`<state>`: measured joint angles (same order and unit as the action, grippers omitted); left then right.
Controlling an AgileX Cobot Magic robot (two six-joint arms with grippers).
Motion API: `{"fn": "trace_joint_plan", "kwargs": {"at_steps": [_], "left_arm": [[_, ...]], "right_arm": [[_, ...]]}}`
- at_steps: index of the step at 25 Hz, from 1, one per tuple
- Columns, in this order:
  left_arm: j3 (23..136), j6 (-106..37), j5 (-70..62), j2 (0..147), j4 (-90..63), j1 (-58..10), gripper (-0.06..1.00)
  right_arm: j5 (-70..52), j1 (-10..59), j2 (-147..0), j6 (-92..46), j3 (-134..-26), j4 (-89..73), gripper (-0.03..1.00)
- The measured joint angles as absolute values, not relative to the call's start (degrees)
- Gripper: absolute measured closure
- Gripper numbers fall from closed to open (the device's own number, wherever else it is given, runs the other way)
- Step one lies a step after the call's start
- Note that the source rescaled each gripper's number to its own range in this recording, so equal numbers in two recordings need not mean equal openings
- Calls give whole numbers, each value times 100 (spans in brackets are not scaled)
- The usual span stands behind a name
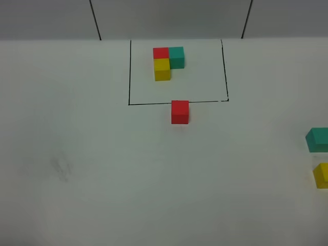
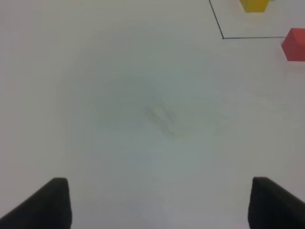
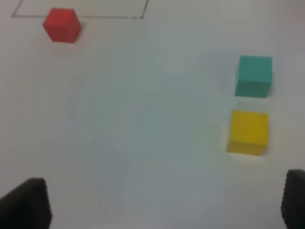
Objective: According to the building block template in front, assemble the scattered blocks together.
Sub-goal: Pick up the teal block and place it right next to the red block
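White table [image 1: 102, 179], full template [image 1: 168, 62] overhead only, uncut teal block [image 3: 254, 75] right-wrist only

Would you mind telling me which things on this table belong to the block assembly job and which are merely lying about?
Belonging to the job:
- building block template
- loose red cube
- loose teal cube
- loose yellow cube

Merely there:
- faint scuff mark on the white table
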<state>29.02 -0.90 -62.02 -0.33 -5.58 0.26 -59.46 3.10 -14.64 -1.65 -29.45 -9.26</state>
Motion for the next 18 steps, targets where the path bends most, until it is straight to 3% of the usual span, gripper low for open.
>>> {"fn": "trace_joint_plan", "kwargs": {"at_steps": [10, 18], "left_arm": [[2902, -95, -6202, -33, -558, 26, 25], [2902, -95, -6190, -33, -558, 26, 25]], "right_arm": [[-5362, 310, -5728, -334, -4256, 30, -3], [-4908, 310, -7715, -289, -5268, 792, -3]]}}
